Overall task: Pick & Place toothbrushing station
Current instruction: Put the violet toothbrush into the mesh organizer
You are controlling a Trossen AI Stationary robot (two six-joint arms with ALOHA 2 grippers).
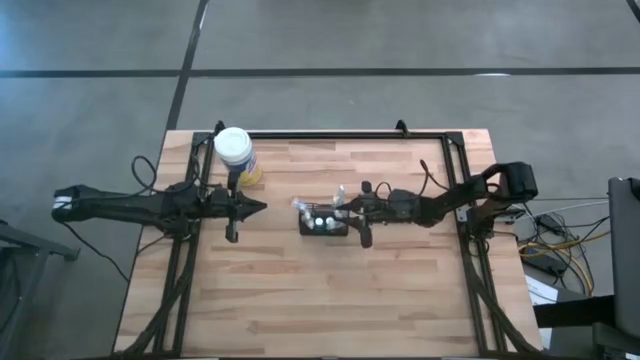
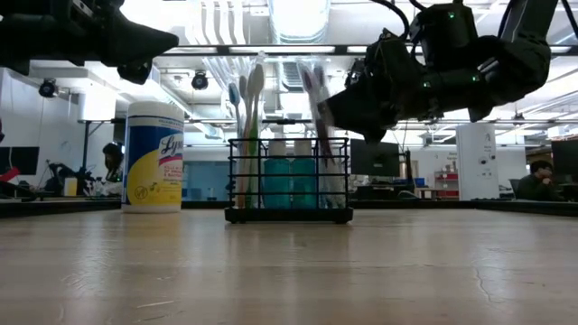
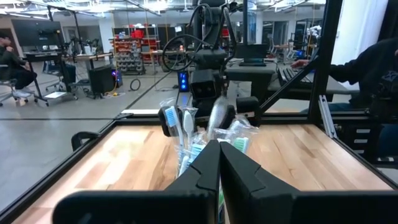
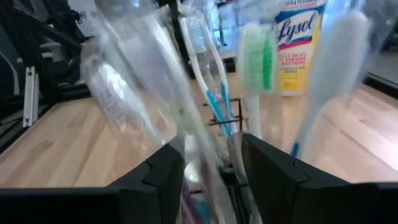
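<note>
The black wire-mesh caddy (image 1: 323, 224) stands on its base on the wooden table (image 1: 300, 300), with several pale blue, green and white toothbrushes (image 2: 248, 117) upright in it, some in clear wrappers. My right gripper (image 1: 348, 208) comes from the table's right at the height of the brush tops (image 2: 318, 95). It is open (image 4: 211, 171), with wrapped brush shafts (image 4: 186, 143) between its fingers. My left gripper (image 1: 258, 207) is shut and empty, left of the caddy and clear of the table, and looks at the brushes (image 3: 186, 124). My right gripper has its two fingers (image 4: 161, 171) level on either side of the wrapped toothbrush shafts (image 4: 193, 155), coming from the table's right. A clear wrapper lies close to one finger. I cannot tell whether the fingers touch it. The caddy stands on the table.
A yellow jar with a white lid (image 1: 235, 152) stands at the far left, behind my left gripper; it also shows in the low view (image 2: 153, 158). A black frame (image 1: 330, 134) runs along the table's far edge and sides. People sit in the room beyond (image 3: 379, 74).
</note>
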